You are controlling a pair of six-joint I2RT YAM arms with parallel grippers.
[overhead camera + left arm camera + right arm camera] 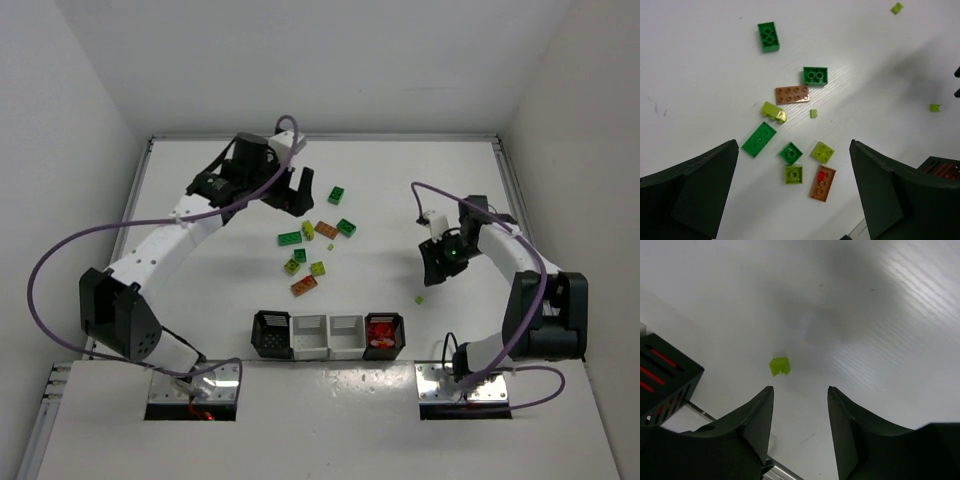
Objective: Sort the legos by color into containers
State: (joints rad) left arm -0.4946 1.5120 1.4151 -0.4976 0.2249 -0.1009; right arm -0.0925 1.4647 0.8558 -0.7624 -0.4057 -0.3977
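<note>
Several legos lie in a loose cluster mid-table: dark green bricks (768, 36) (815, 75), an orange-brown plate (792, 95), yellow-green pieces (774, 112) (823, 152), and an orange-brown brick (822, 183) with a red bit on it. My left gripper (794, 145) (290, 205) hovers open above the cluster's far side, holding nothing. My right gripper (800, 388) (440, 275) is open and empty. A tiny yellow-green lego (779, 366) (420, 298) lies just past its left fingertip. The containers stand in a row near the front: black (271, 334), white (309, 337), white (346, 337), black (384, 334) with red inside.
Another tiny yellow-green lego (896, 7) lies apart from the cluster. The right black container's corner (665, 375) sits close to the left of my right gripper. Metal base plates (225, 372) (430, 378) lie at the near edge. White walls enclose the table.
</note>
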